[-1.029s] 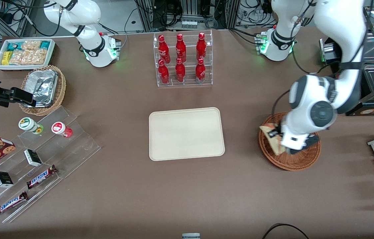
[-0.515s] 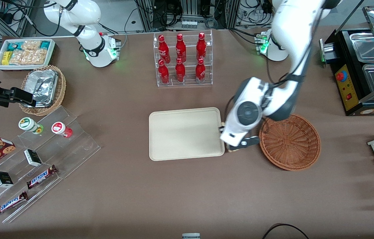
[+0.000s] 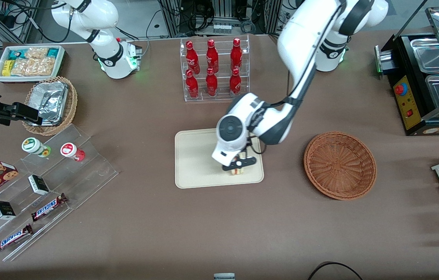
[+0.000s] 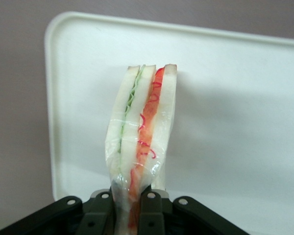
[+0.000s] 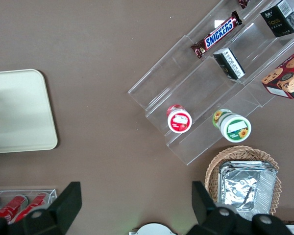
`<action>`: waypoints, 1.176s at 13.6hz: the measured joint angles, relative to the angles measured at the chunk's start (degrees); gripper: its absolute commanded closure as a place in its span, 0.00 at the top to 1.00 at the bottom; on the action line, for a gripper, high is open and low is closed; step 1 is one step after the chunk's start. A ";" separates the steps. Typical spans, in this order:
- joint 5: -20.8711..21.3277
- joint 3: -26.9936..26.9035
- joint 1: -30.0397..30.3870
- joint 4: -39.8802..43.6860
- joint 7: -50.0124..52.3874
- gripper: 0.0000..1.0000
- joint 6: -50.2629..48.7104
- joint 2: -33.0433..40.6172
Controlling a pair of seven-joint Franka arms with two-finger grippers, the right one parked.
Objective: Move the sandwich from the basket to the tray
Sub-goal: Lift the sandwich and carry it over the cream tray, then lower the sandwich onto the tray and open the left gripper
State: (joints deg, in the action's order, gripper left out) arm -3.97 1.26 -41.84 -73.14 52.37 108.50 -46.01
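Gripper hangs over the tray, a little to the basket side of its middle. Its fingers are closed on the sandwich, pinching one end of the wrapped wedge, which hangs free above the tray surface. I see the basket empty, well apart toward the working arm's end of the table. I judge the carry done and the set-down in hand. Next I need a short descent until the wedge touches the tray, then release, then a straight lift clear.
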 measured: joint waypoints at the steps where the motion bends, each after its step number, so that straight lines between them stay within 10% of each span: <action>1: 0.00 -0.01 -0.50 2.27 0.19 0.00 -1.53 -1.09; 16: 0.79 -0.29 -3.03 7.42 6.04 0.00 -2.25 -5.59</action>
State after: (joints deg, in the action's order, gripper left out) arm -3.18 0.97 -44.87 -65.73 58.41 106.25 -51.61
